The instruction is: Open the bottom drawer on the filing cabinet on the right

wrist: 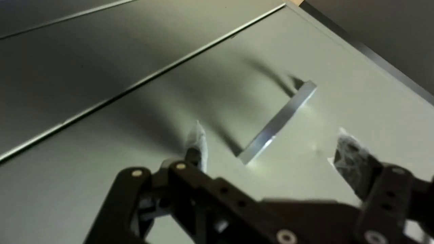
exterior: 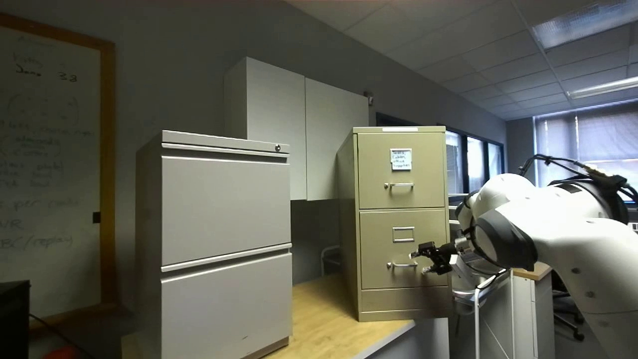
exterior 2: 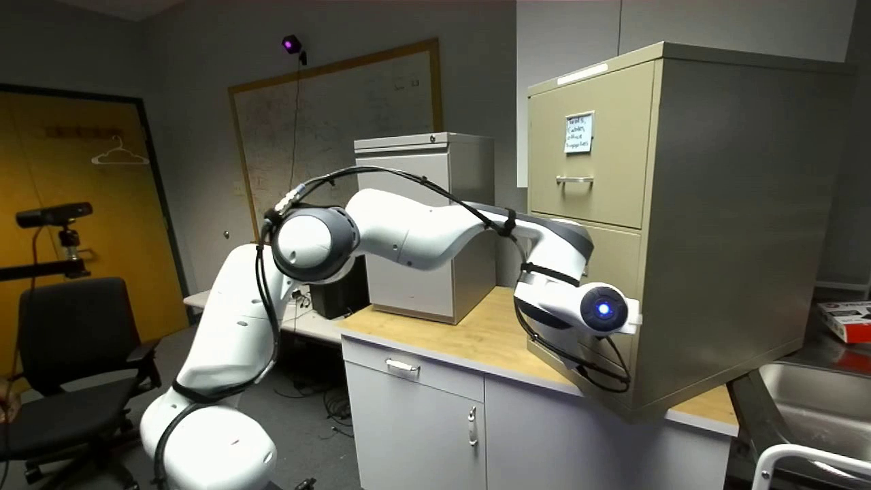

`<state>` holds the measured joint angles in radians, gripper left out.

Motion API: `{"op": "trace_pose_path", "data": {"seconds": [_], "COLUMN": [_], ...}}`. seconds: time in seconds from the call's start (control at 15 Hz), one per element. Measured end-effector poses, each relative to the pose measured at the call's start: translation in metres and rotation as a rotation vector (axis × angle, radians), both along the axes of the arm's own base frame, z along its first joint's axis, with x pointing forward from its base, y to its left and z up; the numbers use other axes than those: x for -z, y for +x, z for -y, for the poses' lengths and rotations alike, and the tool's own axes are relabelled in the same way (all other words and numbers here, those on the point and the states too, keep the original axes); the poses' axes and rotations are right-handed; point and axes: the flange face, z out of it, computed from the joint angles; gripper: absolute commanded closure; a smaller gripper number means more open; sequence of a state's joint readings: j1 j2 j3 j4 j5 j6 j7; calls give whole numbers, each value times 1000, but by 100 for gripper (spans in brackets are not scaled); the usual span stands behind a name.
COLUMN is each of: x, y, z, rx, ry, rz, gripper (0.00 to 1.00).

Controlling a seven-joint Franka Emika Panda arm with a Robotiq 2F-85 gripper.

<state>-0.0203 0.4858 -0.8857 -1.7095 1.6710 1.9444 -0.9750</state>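
The robot's hand (exterior: 419, 263) has its two fingers (wrist: 352, 156) spread wide and is holding nothing; in the wrist view they stand on either side of a silvery handle (wrist: 277, 122). How near they are to touching it I can't tell. That handle belongs to the bottom drawer (exterior: 402, 253), a plain beige front that sits closed and flush in the tall filing cabinet (exterior 2: 728, 224). The top drawer (exterior: 376, 174) above it is closed as well, and wears a small handwritten sheet (exterior: 400, 159) over its own handle.

Behind the hand runs the white arm (exterior: 563, 234); in an exterior view its wrist (exterior 2: 561, 299) blocks the hand from my sight. The filing cabinet stands toward the right end of a wooden counter (exterior: 326, 304). To its left on the same counter is a light grey two-drawer cabinet (exterior: 227, 214), some counter showing between them. A white wall cupboard (exterior: 274, 124) hangs behind the pair, and on the wall to the left a wood-framed whiteboard (exterior: 50, 169) carries faint writing. To the right of the filing cabinet, in an exterior view, there's a metal sink (exterior 2: 810, 391) with a red-and-white box (exterior 2: 846, 321) near it. Off to the left stand a black chair (exterior 2: 78, 357) and, farther back, a yellow-brown door (exterior 2: 126, 218).
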Motion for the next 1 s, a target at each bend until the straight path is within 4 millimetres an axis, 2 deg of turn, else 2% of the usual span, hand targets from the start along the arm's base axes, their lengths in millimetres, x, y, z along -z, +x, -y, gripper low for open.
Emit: {"op": "trace_pose_path", "data": {"seconds": [0.2,0.53,0.73,1.0], "x": [15,14,14,26], "y": [16,24,32,50], "z": [17,28,28,19], "rx": [0,-31,-63,-82], "ry": [76,171,187,192], "rz": [-3,-58,-107,-227], "gripper": [0,0,0,0]}}
